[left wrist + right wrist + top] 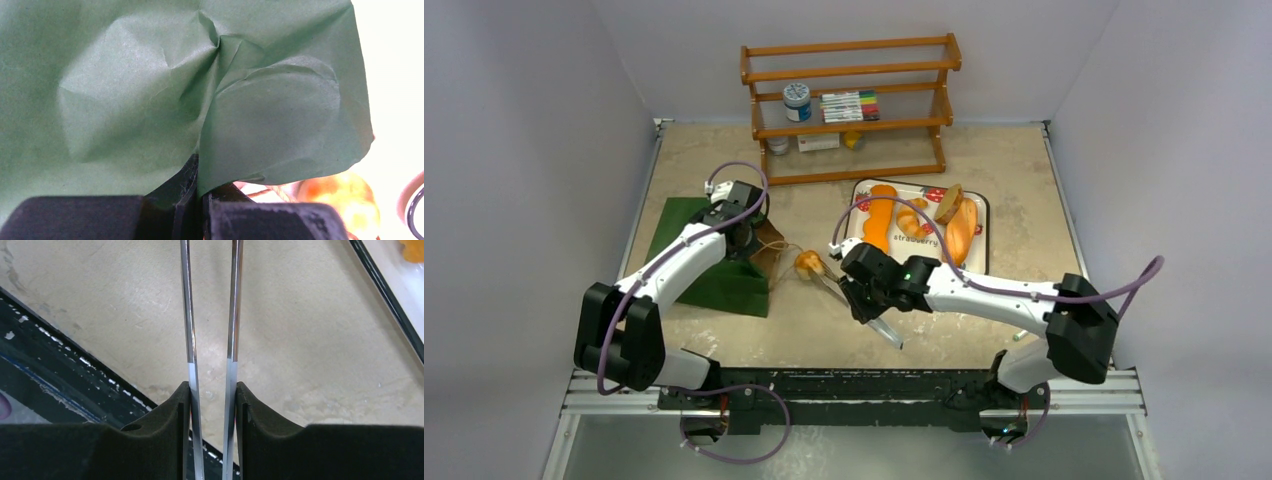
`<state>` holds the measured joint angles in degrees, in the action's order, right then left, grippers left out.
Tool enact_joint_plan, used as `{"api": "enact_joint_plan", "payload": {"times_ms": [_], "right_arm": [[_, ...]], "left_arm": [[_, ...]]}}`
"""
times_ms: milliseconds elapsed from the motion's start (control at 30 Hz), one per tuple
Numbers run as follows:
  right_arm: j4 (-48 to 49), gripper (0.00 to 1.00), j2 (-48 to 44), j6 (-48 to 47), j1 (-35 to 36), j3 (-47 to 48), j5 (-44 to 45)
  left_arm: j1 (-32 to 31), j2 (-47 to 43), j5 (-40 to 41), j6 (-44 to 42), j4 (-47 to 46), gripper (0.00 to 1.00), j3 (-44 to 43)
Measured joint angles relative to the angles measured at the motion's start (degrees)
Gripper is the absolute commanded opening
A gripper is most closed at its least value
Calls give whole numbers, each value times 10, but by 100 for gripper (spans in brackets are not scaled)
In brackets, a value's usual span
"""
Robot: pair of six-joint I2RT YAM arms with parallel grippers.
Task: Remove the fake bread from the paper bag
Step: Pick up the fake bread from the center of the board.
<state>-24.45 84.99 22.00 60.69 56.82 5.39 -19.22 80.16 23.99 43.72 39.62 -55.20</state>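
The dark green paper bag (714, 262) lies at the left with its mouth facing right. My left gripper (746, 232) is shut on its upper edge; in the left wrist view the green paper (150, 90) is pinched between my jaws (200, 175). My right gripper (864, 300) is shut on metal tongs (844, 295), whose tips are at a small round bun (807, 263) just outside the bag's mouth. The bun shows blurred in the left wrist view (345, 195). In the right wrist view the tongs' arms (186, 315) run up from my jaws (211, 390); their tips are out of frame.
A white strawberry tray (980, 215) at the right holds a long orange piece (882, 220), a croissant (914, 218), a tan loaf (961, 230) and a darker piece (947, 203). A wooden rack (849, 100) stands at the back. The black rail (904, 385) runs along the near edge.
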Motion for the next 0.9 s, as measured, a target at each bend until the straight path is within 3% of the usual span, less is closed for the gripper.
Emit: {"api": "enact_joint_plan", "payload": {"times_ms": [900], "right_arm": [[-174, 18, -184, 196, 0, 47, 139]], "left_arm": [[0, 30, 3, 2, -14, 0, -9]]}}
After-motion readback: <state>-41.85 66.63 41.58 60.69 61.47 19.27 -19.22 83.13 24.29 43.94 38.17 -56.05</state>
